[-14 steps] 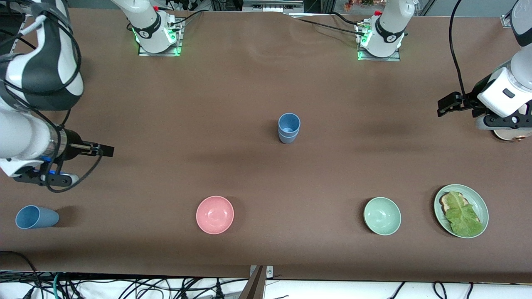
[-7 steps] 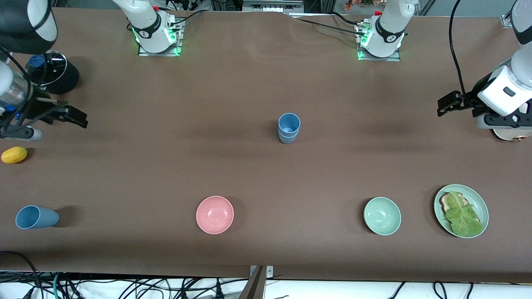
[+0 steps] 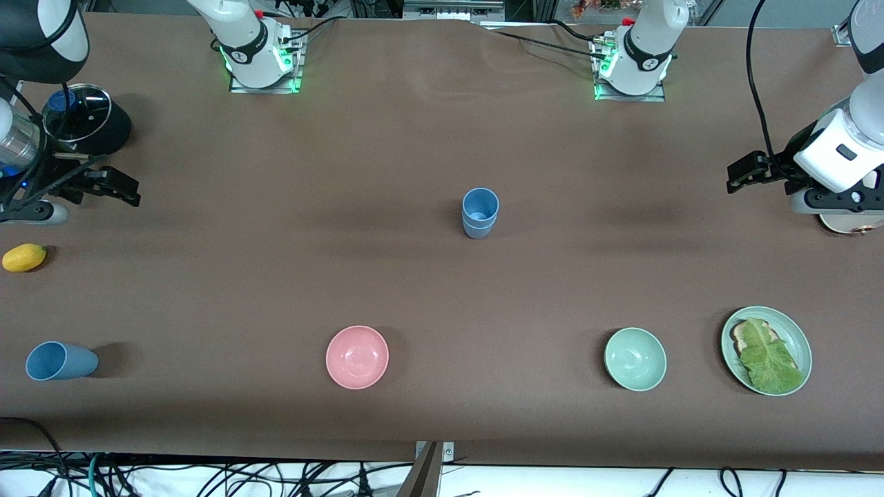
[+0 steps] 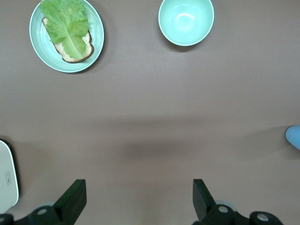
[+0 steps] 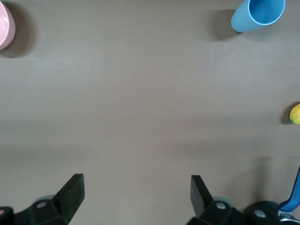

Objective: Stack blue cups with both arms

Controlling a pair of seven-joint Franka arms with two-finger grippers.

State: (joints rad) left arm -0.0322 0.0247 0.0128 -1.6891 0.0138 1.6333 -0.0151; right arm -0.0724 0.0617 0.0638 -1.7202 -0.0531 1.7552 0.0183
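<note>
Two blue cups (image 3: 479, 212) stand nested and upright in the middle of the table; a sliver of them shows in the left wrist view (image 4: 294, 137). A third, sky blue cup (image 3: 61, 361) stands upright near the front edge at the right arm's end; it also shows in the right wrist view (image 5: 258, 14). My right gripper (image 3: 124, 189) is open and empty over bare table at its end, its jaws wide apart in its wrist view (image 5: 136, 194). My left gripper (image 3: 736, 177) is open and empty over bare table at its end (image 4: 139, 199).
A pink bowl (image 3: 357, 357), a pale green bowl (image 3: 635, 359) and a green plate (image 3: 800, 338) with bread and lettuce sit along the front. A yellow lemon (image 3: 24, 257) and a black pot with a glass lid (image 3: 86, 117) are at the right arm's end.
My right arm has drawn back toward its end of the table and away from the front camera, uncovering the lemon and the black pot. The left arm and the cups have not moved.
</note>
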